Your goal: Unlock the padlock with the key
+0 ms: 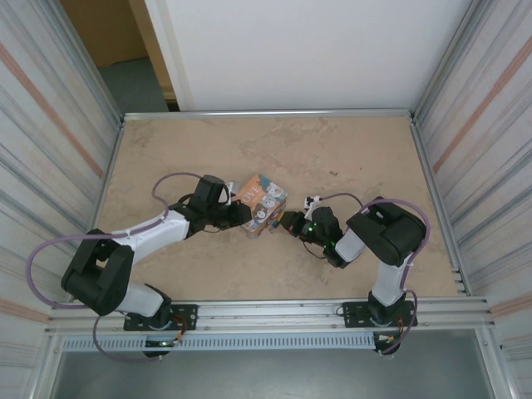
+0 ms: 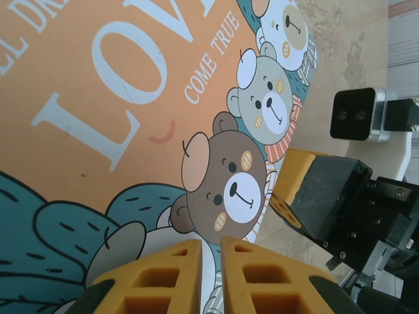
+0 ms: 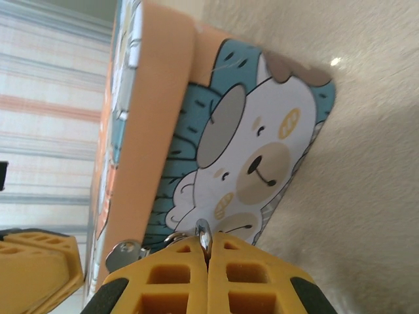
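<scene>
Roughly, the job sits at its middle step, and nothing shows the lock opened yet. On the left, the left pincer (image 2: 211, 247) lies against the printed face of the box (image 2: 98, 98). Its yellow fingers are almost together with a slim slit between them. Whether they pinch anything I cannot tell, though the pincer looks placed to steady the box on the desk (image 1: 332, 158).

At the box's lower edge sits a small metal latch plate (image 3: 124, 250). Just beside it is a silvery loop, probably the shackle of the padlock (image 3: 174, 237). The teal body is hidden, so I place the padlock at that latch without seeing it whole.

On the right, the right pincer (image 3: 208, 255) is closed tight on a thin silver blade. I take this for the key (image 3: 205, 230) seen edge-on, its tip close against the box front near the loop.

Picking up the key appears done. Seating it in the keyhole, turning it and freeing the shackle remain.
</scene>
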Action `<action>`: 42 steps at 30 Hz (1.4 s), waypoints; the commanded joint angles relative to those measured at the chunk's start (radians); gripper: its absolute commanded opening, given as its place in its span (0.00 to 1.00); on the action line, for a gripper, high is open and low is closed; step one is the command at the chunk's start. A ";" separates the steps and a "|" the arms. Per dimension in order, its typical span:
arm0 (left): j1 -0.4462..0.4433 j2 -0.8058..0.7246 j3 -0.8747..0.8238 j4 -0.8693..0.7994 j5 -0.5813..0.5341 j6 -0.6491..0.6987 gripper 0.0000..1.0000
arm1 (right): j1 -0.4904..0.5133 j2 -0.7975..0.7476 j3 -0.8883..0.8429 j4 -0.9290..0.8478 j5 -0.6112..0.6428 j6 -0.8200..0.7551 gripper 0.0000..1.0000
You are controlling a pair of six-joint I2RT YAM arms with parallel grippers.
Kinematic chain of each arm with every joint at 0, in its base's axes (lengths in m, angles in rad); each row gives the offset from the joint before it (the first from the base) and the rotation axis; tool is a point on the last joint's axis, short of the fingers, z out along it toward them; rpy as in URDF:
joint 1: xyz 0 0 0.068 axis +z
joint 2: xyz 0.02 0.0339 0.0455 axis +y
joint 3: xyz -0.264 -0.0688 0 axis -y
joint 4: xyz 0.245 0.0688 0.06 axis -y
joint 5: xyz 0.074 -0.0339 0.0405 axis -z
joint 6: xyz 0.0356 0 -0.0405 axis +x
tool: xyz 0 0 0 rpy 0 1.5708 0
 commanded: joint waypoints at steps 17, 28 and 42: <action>0.032 -0.021 -0.059 -0.062 -0.002 -0.017 0.16 | -0.049 -0.106 -0.024 -0.104 0.030 -0.053 0.00; 0.035 -0.065 -0.062 -0.037 0.026 -0.035 0.22 | -0.088 -0.180 -0.066 -0.147 0.035 -0.079 0.00; 0.042 -0.295 -0.098 -0.061 -0.018 0.009 0.46 | -0.135 -0.622 -0.048 -0.657 0.037 -0.279 0.00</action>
